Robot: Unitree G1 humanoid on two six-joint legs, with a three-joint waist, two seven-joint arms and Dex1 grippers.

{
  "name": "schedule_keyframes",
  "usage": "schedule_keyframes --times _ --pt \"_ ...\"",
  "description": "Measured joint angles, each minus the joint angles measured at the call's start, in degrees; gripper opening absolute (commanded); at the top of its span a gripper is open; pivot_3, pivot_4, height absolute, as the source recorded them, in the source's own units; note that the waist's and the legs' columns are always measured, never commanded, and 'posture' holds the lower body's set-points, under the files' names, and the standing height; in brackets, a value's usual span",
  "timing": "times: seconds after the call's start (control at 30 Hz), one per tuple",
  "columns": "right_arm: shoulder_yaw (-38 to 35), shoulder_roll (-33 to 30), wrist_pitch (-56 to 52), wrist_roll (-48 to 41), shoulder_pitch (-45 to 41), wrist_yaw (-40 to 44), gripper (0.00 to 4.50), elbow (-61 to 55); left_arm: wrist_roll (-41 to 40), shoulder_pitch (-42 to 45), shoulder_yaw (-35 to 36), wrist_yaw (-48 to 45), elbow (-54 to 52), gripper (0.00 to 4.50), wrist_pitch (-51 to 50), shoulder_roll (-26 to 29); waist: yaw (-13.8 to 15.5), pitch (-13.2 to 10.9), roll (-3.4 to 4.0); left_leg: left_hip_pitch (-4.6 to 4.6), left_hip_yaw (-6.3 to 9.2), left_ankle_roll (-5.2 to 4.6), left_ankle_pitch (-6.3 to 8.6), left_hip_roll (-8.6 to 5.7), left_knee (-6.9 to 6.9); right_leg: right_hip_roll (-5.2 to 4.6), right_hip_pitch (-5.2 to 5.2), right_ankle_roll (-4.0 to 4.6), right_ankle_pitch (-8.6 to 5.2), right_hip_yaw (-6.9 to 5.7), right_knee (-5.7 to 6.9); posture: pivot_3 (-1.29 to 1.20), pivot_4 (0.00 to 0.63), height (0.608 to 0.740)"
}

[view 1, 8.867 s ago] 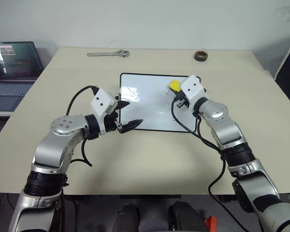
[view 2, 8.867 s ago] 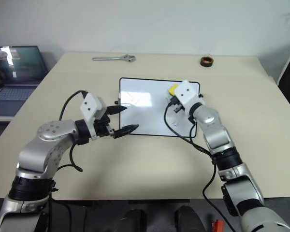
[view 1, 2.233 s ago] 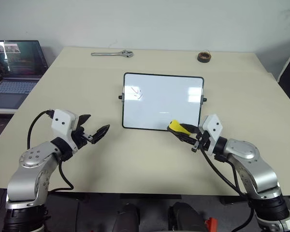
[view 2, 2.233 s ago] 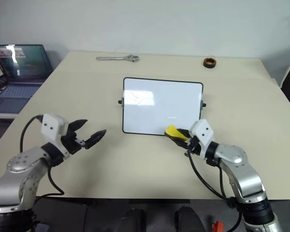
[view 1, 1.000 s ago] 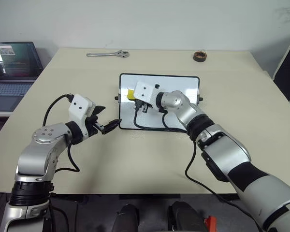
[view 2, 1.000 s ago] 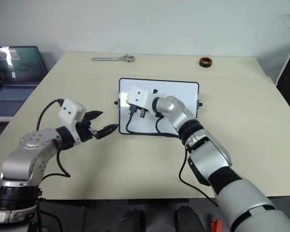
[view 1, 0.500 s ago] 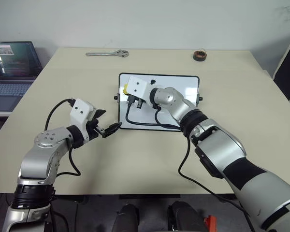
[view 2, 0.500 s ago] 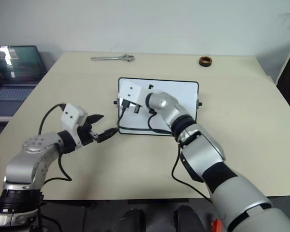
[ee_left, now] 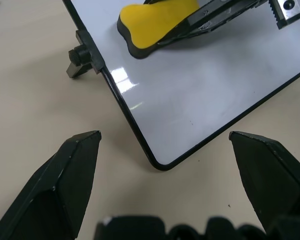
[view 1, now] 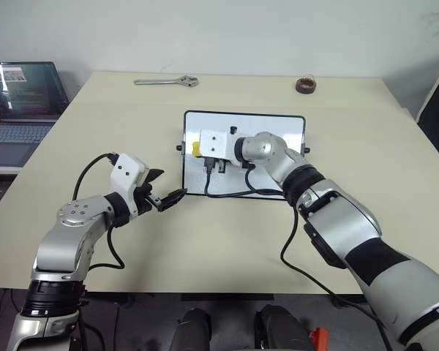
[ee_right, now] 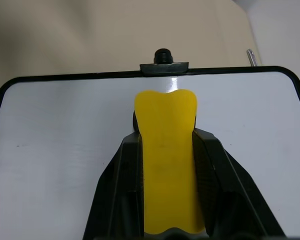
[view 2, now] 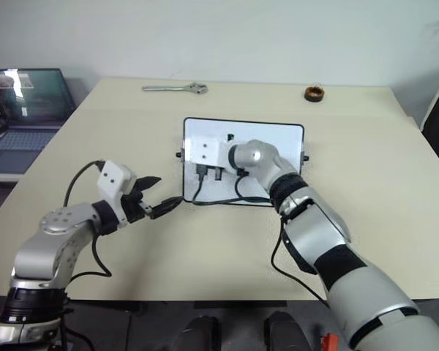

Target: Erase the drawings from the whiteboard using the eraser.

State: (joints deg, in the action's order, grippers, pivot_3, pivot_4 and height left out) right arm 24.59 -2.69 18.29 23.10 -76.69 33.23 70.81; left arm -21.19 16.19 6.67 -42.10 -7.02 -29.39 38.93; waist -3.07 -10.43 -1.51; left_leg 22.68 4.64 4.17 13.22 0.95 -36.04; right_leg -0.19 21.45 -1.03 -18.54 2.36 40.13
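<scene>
The right gripper (ee_right: 165, 150) is clamped on the eraser (ee_right: 166, 150), a yellow block with a dark underside, one black finger along each of its long sides. The eraser's front end sticks out past the fingertips and lies over the whiteboard (view 1: 278, 131), near the board's left edge and about midway along that edge, just short of the small black side knob (ee_right: 163, 55) there. The right arm reaches across the board from the robot's right, its white wrist housing and black cable lying above the white surface.

The left gripper (view 1: 170, 197) hovers low over the beige counter (view 1: 205, 241), just off the board's near left corner and apart from it. Its two black fingers stand wide apart and hold nothing. From the left wrist camera, that rounded corner sits between the two spread fingertips (ee_left: 85, 150), with the yellow eraser and the right gripper's fingers beyond it on the board.

The whiteboard lies flat in the middle of the counter, with a thin black frame and rounded corners. The stretch of board seen up close looks clean apart from a few tiny specks; the drawings cannot be made out.

At the far edge of the counter lie a metal wrench (view 1: 166, 81) on the left and a round brown tape roll (view 1: 304, 84) on the right, both well apart from the board. An open laptop (view 1: 18, 102) sits on a separate surface off the counter's left side.
</scene>
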Motion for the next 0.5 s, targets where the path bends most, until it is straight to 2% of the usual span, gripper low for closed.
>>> schedule_keyframes --times 0.13,0.2,0.33,0.5 --pt "-2.41 -0.46 0.15 0.25 -0.02 -11.78 1.0 0.43 0.12 0.36 -0.22 -0.3 0.87 4.5 0.68 0.0 0.09 -0.01 0.01 0.07 0.0 0.01 0.0 0.0 -0.01 -0.02 0.05 0.0 0.0 0.0 0.0 0.0 0.15 0.74" --pt "-3.17 -1.42 0.04 0.26 -0.35 -13.38 1.0 0.51 0.24 0.36 -0.22 -0.6 0.93 4.5 1.0 0.01 0.14 -0.01 0.01 0.09 0.0 0.01 0.0 -0.01 -0.01 -0.02 0.06 0.0 0.0 0.01 -0.03 0.0 0.15 0.74" --pt "-2.66 -1.52 0.21 0.47 -0.29 -10.53 1.0 0.4 0.52 0.38 -0.27 -1.15 1.09 4.5 1.23 0.0 -0.04 -0.01 0.01 0.04 -0.03 0.0 0.0 0.0 0.01 -0.02 0.04 0.0 0.0 0.02 -0.03 0.0 0.15 0.74" --pt "1.69 -1.93 3.01 2.7 2.95 0.0 1.0 -2.25 1.13 0.72 -0.68 -1.3 2.04 4.5 1.41 -0.05 -0.08 0.01 0.0 -0.22 -0.03 0.0 0.0 -0.08 0.0 -0.01 -0.16 0.0 0.0 0.03 0.05 0.0 0.15 0.74"
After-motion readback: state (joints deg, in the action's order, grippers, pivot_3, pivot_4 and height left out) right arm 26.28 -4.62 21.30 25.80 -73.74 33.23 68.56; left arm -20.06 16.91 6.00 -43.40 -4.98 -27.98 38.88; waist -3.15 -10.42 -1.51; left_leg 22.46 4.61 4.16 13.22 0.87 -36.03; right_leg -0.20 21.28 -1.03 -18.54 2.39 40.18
